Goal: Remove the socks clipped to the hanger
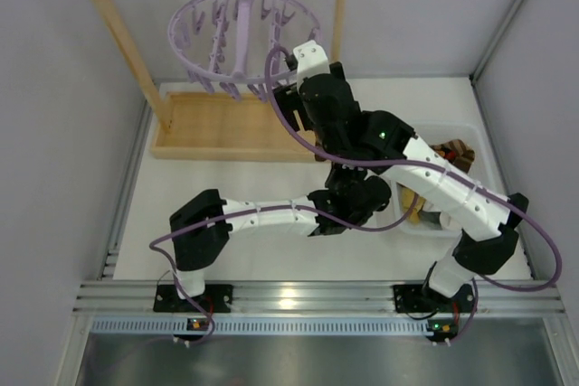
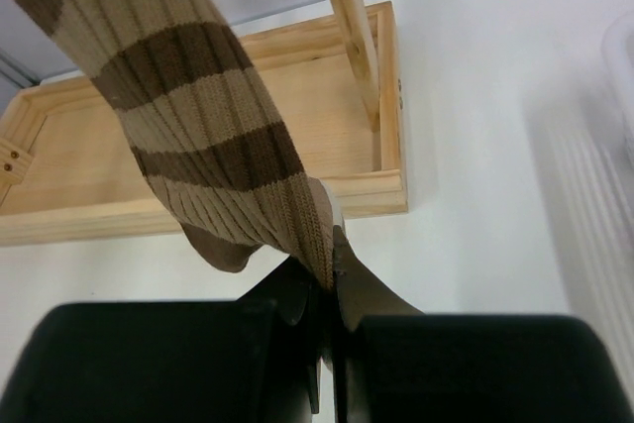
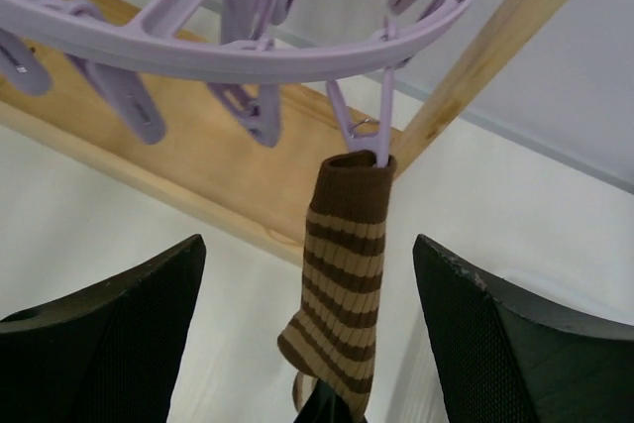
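The lilac hanger (image 1: 244, 38) hangs by its hook from the wooden rack's top bar. One brown-and-cream striped sock (image 3: 347, 284) hangs by its cuff from a clip peg (image 3: 384, 111) under the hanger ring (image 3: 248, 56). My left gripper (image 2: 332, 245) is shut on the lower end of this sock (image 2: 198, 116); its tip shows at the bottom of the right wrist view (image 3: 332, 408). My right gripper (image 3: 310, 245) is open, with its jaws on either side of the sock and not touching it. In the top view the right arm (image 1: 326, 101) hides the sock.
The wooden rack's tray base (image 1: 226, 128) lies under the hanger, and its right post (image 3: 495, 56) stands just behind the sock. A clear bin (image 1: 470, 137) at the right holds a brown striped sock (image 1: 452, 153) and a yellow one (image 1: 412, 207). Grey walls enclose the table.
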